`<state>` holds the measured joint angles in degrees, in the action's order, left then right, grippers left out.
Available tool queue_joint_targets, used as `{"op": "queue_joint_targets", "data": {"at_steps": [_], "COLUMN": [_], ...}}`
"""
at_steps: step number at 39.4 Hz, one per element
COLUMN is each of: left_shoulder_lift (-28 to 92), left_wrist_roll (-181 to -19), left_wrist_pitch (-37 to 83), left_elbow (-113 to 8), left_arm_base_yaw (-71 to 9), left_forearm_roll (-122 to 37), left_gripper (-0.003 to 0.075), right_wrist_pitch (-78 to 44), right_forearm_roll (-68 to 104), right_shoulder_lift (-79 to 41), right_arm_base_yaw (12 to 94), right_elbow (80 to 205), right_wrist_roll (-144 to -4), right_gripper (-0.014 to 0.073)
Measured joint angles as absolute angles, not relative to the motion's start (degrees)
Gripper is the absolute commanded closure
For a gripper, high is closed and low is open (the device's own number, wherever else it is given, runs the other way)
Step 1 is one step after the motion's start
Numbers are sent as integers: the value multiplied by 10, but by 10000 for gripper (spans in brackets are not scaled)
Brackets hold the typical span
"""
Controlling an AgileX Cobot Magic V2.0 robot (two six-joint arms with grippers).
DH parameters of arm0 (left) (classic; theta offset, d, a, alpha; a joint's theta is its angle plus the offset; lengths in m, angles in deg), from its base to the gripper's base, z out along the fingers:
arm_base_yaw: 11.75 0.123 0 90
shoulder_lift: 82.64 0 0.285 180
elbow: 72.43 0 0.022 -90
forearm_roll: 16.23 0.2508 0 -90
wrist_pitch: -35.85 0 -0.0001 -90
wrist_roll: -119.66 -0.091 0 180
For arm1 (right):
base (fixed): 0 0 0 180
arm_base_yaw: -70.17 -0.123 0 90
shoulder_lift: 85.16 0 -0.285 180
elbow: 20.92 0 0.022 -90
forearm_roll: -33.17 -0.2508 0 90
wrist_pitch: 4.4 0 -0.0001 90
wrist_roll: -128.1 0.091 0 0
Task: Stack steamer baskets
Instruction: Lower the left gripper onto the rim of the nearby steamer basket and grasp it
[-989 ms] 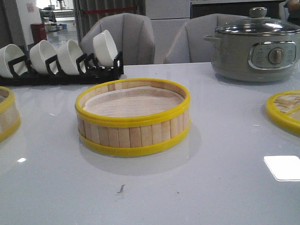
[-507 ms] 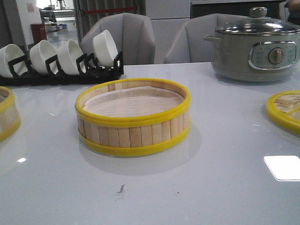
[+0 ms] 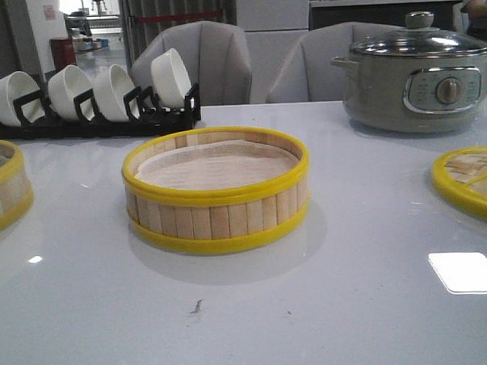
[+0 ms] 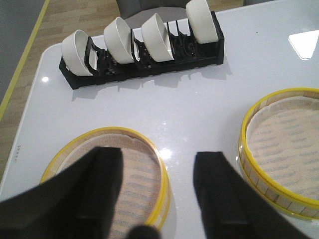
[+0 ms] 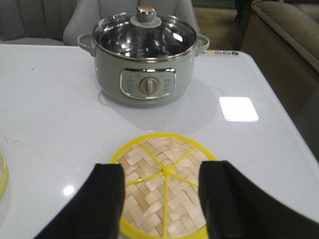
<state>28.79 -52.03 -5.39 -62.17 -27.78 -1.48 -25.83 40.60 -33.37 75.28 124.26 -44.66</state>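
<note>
One steamer basket [image 3: 216, 190] stands at the table's middle; it also shows in the left wrist view [image 4: 281, 149]. The second steamer basket [image 3: 1, 191] sits at the left edge of the front view. In the left wrist view this basket [image 4: 147, 172] lies under my left gripper [image 4: 158, 162], which is open and empty above it, one finger over its inside and the other outside its rim. My right gripper [image 5: 160, 174] is open and empty above the woven lid [image 5: 164, 181]. Neither gripper shows in the front view.
A black rack with several white bowls [image 3: 94, 96] stands at the back left, also in the left wrist view [image 4: 144, 45]. A grey electric pot with a glass lid [image 3: 417, 74] stands at the back right. The woven lid [image 3: 474, 180] lies at the right.
</note>
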Motion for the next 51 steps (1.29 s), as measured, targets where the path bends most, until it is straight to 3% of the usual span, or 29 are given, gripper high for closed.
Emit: {"op": "queue_joint_targets", "data": {"at_steps": [27,51], "left_shoulder_lift": [31,-44], "left_wrist_roll": [-499,-479], "left_wrist_pitch": [-15,56], "left_elbow": [-622,-622], "left_arm_base_yaw": [-276,-233], "left_forearm_roll": [-14,-13], "left_gripper": [206,206], "right_wrist_pitch": [-275,-299], "right_forearm_roll": [405,405], "right_shoulder_lift": [-329,-329], "right_arm_base_yaw": [753,753], "right_elbow": [1243,1243], "right_wrist_roll": [-447,-446], "right_gripper": [95,95]}}
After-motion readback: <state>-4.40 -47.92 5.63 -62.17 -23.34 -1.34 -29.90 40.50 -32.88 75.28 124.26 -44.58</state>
